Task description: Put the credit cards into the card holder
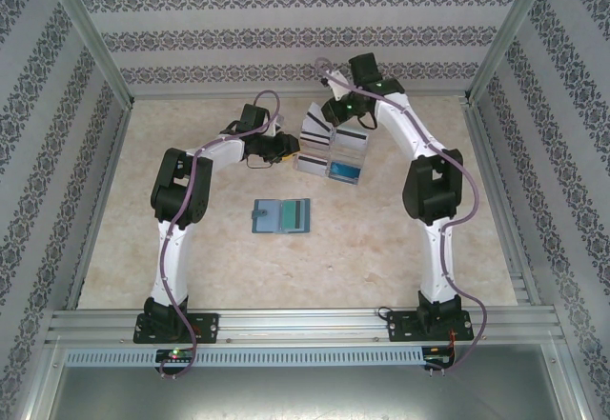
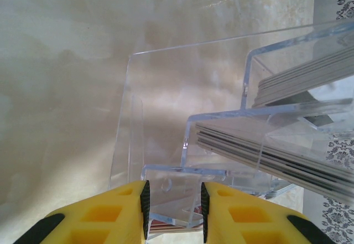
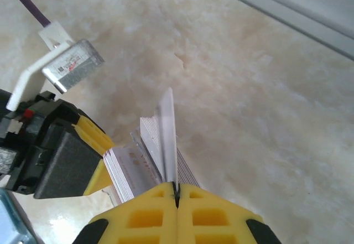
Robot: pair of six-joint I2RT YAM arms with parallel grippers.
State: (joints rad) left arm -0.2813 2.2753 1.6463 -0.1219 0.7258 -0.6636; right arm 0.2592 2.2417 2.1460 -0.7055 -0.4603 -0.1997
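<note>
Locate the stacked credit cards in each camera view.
Top external: credit cards, upper centre.
Left wrist: right side, stacked in the clear stand.
Right wrist: lower centre, one pinched in the right gripper.
Shared landmark: marbled tabletop.

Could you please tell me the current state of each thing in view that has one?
Left gripper: shut on the front tier of the clear stand.
Right gripper: shut on one white card, held edge-up.
Clear stand: upright, tiers loaded with card stacks.
Card holder: lying open, flat on the table.
</note>
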